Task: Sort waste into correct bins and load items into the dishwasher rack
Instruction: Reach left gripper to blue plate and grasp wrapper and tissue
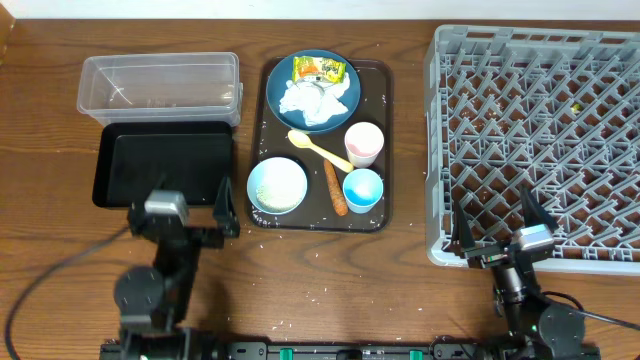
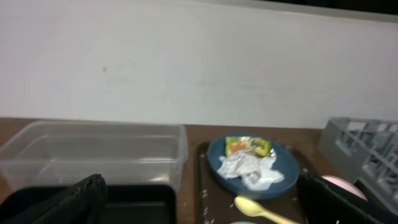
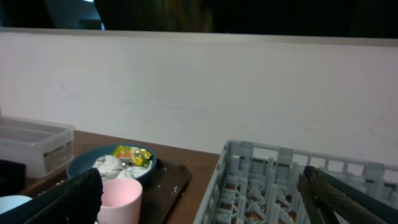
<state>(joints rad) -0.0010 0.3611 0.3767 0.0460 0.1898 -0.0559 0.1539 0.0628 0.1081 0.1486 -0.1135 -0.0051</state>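
On the dark blue plate [image 1: 335, 105] lie a yellow-green snack wrapper [image 1: 318, 70] and a crumpled white tissue [image 1: 315, 97]; all three also show in the left wrist view, the plate [image 2: 287, 168], the wrapper [image 2: 249, 147] and the tissue [image 2: 252, 169]. A yellow spoon [image 1: 318, 148], pink cup [image 1: 364, 143], light blue cup [image 1: 363, 188], pale blue bowl [image 1: 277, 185] and orange-brown stick [image 1: 335, 188] lie on the brown tray. The clear tub [image 1: 160, 85] and black tray [image 1: 165, 165] sit left. The grey rack [image 1: 540, 140] is right. My left gripper [image 1: 185, 215] and right gripper [image 1: 500, 235] are open and empty near the front edge.
The dark brown serving tray [image 1: 385, 215] holds the dishes at centre. Loose white rice grains [image 1: 300, 295] are scattered on the wooden table in front of it and on the tray. A pale wall stands behind the table.
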